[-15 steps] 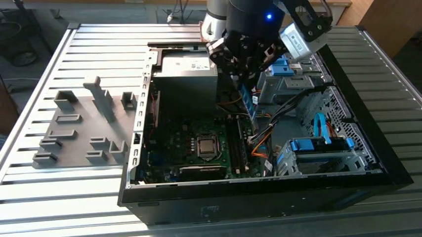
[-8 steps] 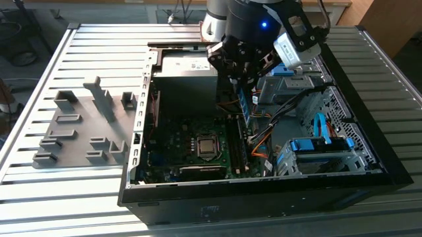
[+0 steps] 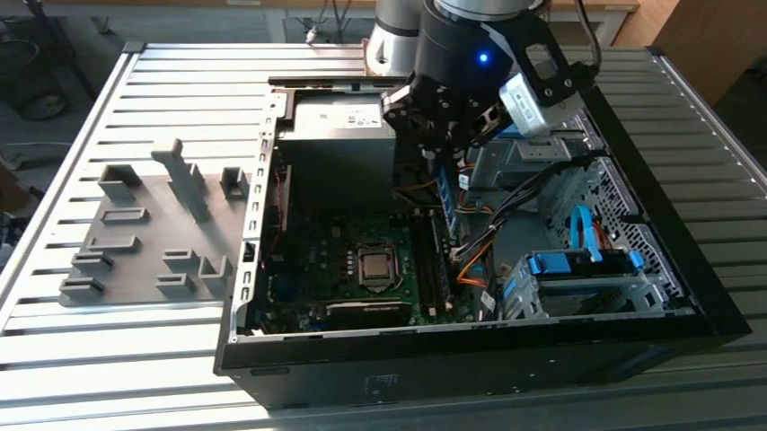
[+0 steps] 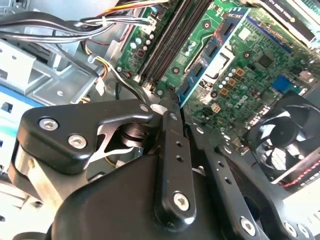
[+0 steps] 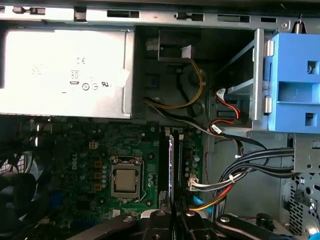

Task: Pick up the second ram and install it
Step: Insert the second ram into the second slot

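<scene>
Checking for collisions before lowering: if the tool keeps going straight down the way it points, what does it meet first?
Most likely the black memory slots on the motherboard. The tool holds the second ram edge-down right above them in the first wrist view; how far apart they are is hard to judge.

Workshop: slatted metal bench (image 3: 144,90), open PC case (image 3: 671,296)

Bench (image 3: 144,377) was a table of ribbed metal slats. Two things lay directly on it. Open black PC case (image 3: 480,359) sat straight below my gripper (image 3: 446,148), its side panel off. Flat grey holder plate (image 3: 150,233), with upright blocks, lay on the slats just beside the case, well off from my gripper toward the exterior view's left.
</scene>
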Controlling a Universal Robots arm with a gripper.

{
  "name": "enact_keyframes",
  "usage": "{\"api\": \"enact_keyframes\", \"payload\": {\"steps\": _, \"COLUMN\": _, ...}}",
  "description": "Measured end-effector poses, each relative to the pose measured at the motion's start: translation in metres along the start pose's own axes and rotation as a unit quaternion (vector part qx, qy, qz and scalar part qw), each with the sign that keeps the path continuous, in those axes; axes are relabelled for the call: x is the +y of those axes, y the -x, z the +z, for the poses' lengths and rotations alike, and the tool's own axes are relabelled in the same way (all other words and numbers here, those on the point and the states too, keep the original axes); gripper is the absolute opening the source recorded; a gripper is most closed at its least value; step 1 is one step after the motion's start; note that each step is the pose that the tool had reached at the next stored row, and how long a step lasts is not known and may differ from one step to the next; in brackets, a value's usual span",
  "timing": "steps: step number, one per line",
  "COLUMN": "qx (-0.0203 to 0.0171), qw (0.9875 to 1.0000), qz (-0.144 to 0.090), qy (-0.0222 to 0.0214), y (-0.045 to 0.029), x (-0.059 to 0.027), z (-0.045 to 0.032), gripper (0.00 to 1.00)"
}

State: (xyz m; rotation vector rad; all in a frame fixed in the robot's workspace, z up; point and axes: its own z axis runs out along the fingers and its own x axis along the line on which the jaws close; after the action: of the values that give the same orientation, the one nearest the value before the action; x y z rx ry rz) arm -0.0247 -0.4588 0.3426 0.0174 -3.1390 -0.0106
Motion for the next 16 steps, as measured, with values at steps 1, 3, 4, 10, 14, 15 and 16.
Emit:
{"api": "enact_keyframes", "payload": {"steps": 1, "qx": -0.0001, "qw": 1.0000, "qz": 0.004, "qy": 0.0001, "y": 0.0006, "x": 0.0000, "z": 0.0019, "gripper": 0.14}}
{"api": "enact_keyframes", "payload": {"steps": 3, "qx": -0.0001, "qw": 1.0000, "qz": 0.010, "qy": 0.0000, "y": 0.0024, "x": 0.0000, "z": 0.0054, "gripper": 0.14}}
{"api": "enact_keyframes", "payload": {"steps": 4, "qx": -0.0001, "qw": 0.9999, "qz": 0.010, "qy": 0.0000, "y": 0.0037, "x": -0.0001, "z": 0.0072, "gripper": 0.14}}
{"api": "enact_keyframes", "payload": {"steps": 10, "qx": 0.0000, "qw": 1.0000, "qz": 0.001, "qy": 0.0001, "y": 0.0106, "x": -0.0002, "z": 0.0181, "gripper": 0.14}}
{"api": "enact_keyframes", "payload": {"steps": 14, "qx": 0.0000, "qw": 1.0000, "qz": 0.000, "qy": 0.0001, "y": 0.0115, "x": -0.0016, "z": 0.0254, "gripper": 0.14}}
{"api": "enact_keyframes", "payload": {"steps": 15, "qx": 0.0000, "qw": 1.0000, "qz": 0.000, "qy": 0.0001, "y": 0.0115, "x": -0.0016, "z": 0.0272, "gripper": 0.14}}
{"api": "enact_keyframes", "payload": {"steps": 16, "qx": 0.0000, "qw": 1.0000, "qz": 0.000, "qy": 0.0001, "y": 0.0115, "x": -0.0015, "z": 0.0290, "gripper": 0.14}}
